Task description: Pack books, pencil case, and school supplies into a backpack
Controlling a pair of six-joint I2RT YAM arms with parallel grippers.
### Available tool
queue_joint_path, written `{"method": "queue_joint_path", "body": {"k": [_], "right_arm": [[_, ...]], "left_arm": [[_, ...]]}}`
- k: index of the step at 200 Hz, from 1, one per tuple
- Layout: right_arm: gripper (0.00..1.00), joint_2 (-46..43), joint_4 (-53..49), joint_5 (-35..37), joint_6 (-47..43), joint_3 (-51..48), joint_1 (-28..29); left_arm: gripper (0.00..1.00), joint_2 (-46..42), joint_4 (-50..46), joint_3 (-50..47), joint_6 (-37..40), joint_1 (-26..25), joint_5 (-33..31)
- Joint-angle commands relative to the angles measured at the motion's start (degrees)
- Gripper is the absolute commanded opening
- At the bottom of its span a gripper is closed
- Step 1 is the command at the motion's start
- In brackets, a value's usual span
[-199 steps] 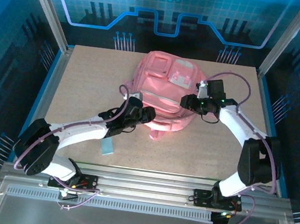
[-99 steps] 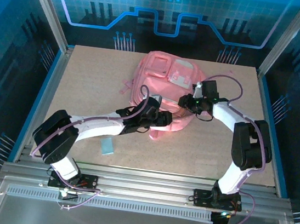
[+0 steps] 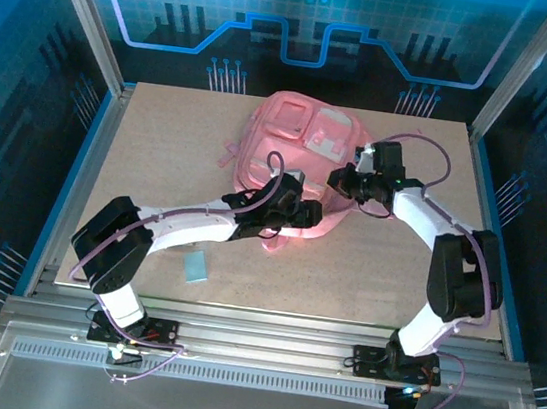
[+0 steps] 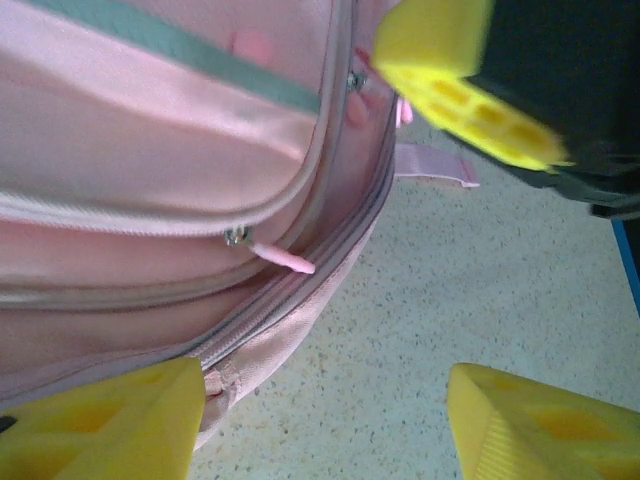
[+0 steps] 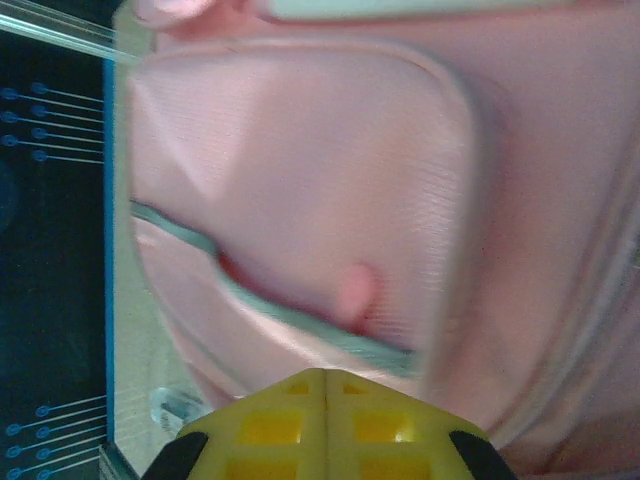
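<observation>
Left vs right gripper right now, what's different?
The left gripper is open, fingers wide apart; the right gripper is shut, fingers pressed together. The left gripper sits at the near edge of the backpack, the right gripper at its right side. Both have yellow fingers and are at the backpack.

Left claw (image 4: 325, 430) apart, right claw (image 5: 325, 395) together.

Far centre blocked: backpack (image 3: 292, 141), left arm (image 3: 185, 225), right arm (image 3: 431, 220).
Counter (image 3: 156, 139) open far-left and near-centre; small blue rectangle (image 3: 195, 268) lies near-left.

One backpack (image 3: 292, 138), one card (image 3: 194, 269) (pale blue)
</observation>
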Motion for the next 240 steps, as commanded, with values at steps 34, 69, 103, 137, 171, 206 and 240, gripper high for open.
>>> {"method": "queue_joint_path", "body": {"k": [34, 69, 103, 137, 171, 206, 240], "right_arm": [[0.0, -1.45, 0.71, -1.09, 0.77, 3.26, 2.0], [0.19, 0.06, -4.46, 4.97, -3.8, 1.86, 0.69], [0.35, 5.71, -1.4, 2.63, -3.15, 1.18, 0.77], [0.41, 10.2, -0.59, 2.08, -2.56, 3.06, 2.16], [0.53, 11.05, -2.8, 4.76, -3.43, 3.93, 3.13], [0.13, 10.6, 2.24, 1.64, -0.41, 2.28, 3.41], [0.0, 7.25, 8.39, -2.99, 6.41, 1.98, 3.5]], "left_arm": [[0.68, 4.95, -2.53, 5.21, -4.69, -0.51, -5.32], [0.68, 2.33, -4.31, 3.25, -4.28, -0.65, -8.71], [0.67, -4.12, -1.99, -4.43, -4.47, -0.65, -10.75], [0.68, -8.1, -2.82, -7.72, -4.45, -0.7, -11.25], [0.68, -8.68, -2.74, -7.99, -4.21, -0.65, -11.07], [0.68, -6.86, -1.57, -6.8, -3.48, -0.65, -10.0], [0.68, -3.54, 0.62, -4.84, -3.42, -0.66, -8.29]]}}
